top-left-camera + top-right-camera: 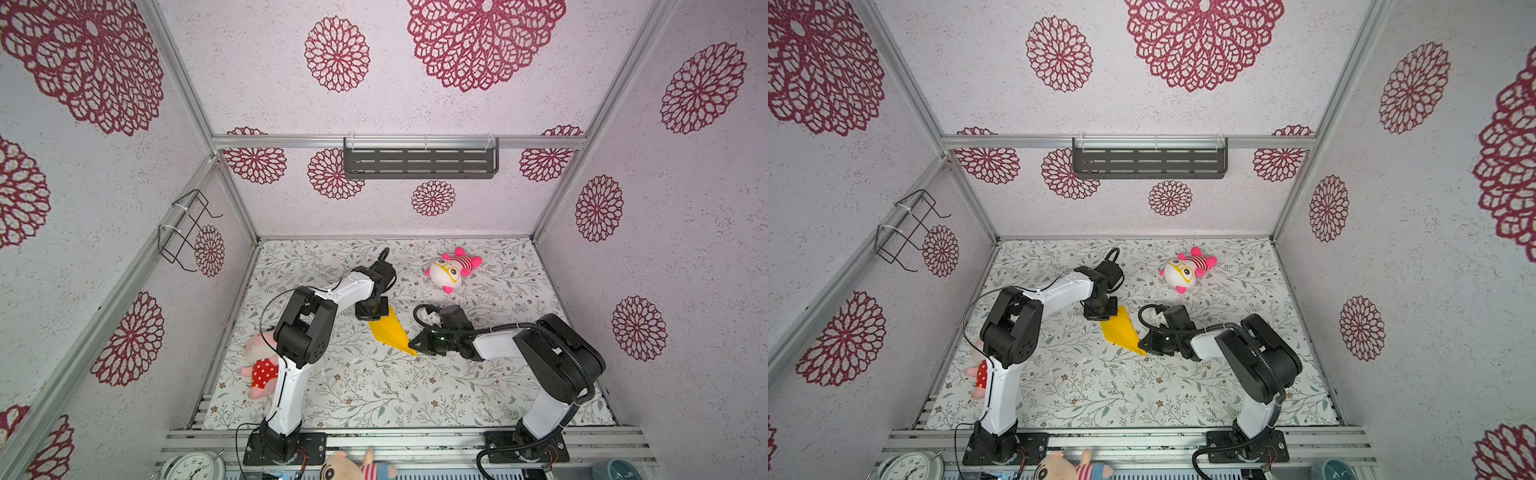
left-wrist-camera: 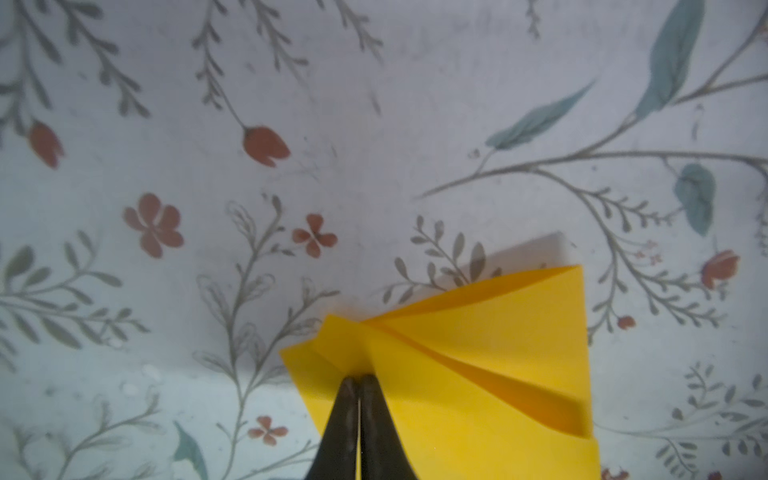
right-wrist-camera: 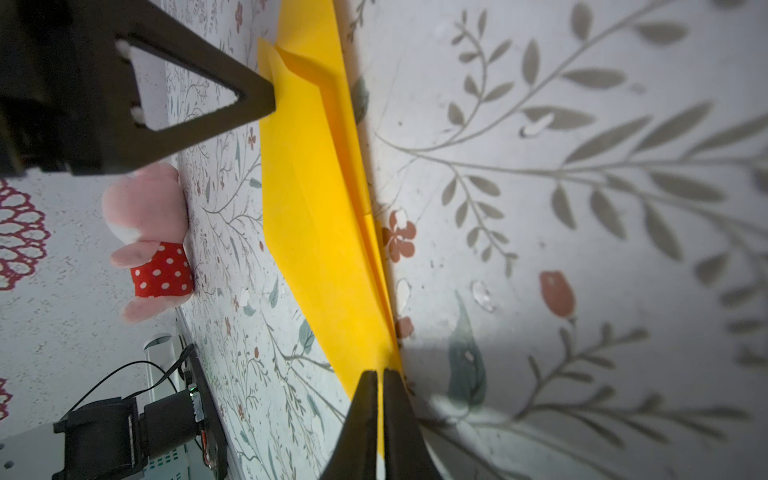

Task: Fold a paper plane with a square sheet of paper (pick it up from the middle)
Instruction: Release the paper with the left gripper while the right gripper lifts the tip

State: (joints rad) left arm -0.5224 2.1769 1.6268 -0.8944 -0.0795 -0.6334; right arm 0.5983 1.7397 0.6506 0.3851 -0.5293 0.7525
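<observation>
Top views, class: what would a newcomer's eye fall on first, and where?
The bright yellow paper plane at the table's middle, pressed from above at its wide end by the left end effector and pinched at its tip by the right end effector. Next, the pink-and-white plush toy toward the back right.

The left gripper (image 2: 358, 380) enters at the lower middle of the frame, its dark jaws closed together on top of the pleated end of the yellow paper plane (image 2: 478, 365). The plane fans out toward the lower right over the floral tablecloth (image 2: 208, 124).

paper plane (image 1: 388, 332): smooth matt paper; tabletop (image 1: 374, 386): matt printed sheet; plush toy (image 1: 446, 272): soft cloth
</observation>
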